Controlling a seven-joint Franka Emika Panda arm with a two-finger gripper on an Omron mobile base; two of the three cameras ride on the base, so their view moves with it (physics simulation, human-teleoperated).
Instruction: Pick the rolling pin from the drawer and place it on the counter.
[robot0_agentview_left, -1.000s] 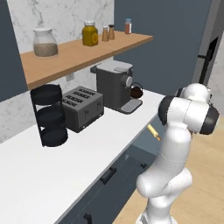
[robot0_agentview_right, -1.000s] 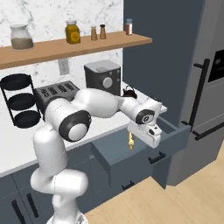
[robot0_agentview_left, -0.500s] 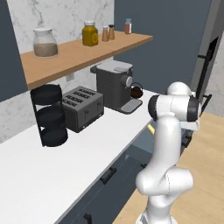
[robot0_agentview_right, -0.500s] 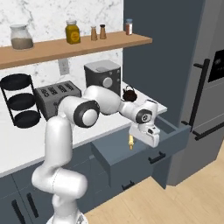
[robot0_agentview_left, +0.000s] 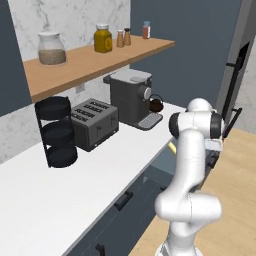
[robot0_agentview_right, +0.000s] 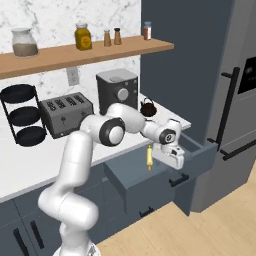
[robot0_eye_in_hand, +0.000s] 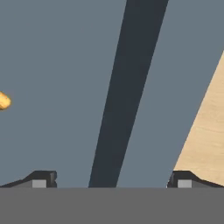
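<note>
The slate-blue drawer (robot0_agentview_right: 135, 184) stands pulled out below the white counter (robot0_agentview_right: 30, 169). The tan-yellow rolling pin (robot0_agentview_right: 149, 156) lies inside it, and one end of the rolling pin (robot0_eye_in_hand: 3, 101) shows at the left edge of the hand view. My gripper (robot0_agentview_right: 172, 160) hovers over the drawer just right of the pin, not touching it. In the hand view the gripper (robot0_eye_in_hand: 113, 180) is open, its fingertips (robot0_eye_in_hand: 41, 179) far apart with nothing between them. From the left base view a sliver of the pin (robot0_agentview_left: 172, 146) shows beside my arm, above the drawer (robot0_agentview_left: 152, 172).
On the counter (robot0_agentview_left: 75, 190) stand a toaster (robot0_agentview_left: 94, 123), a coffee machine (robot0_agentview_left: 131, 96), a small dark kettle (robot0_agentview_left: 156, 104) and a black tiered rack (robot0_agentview_left: 56, 132). A wooden shelf (robot0_agentview_right: 85, 50) with jars hangs above. A tall dark fridge (robot0_agentview_right: 230, 100) stands right of the drawer.
My arm's upper links have swung round while the hand stayed over the drawer, shifting only slightly. The rolling pin lies where it was.
</note>
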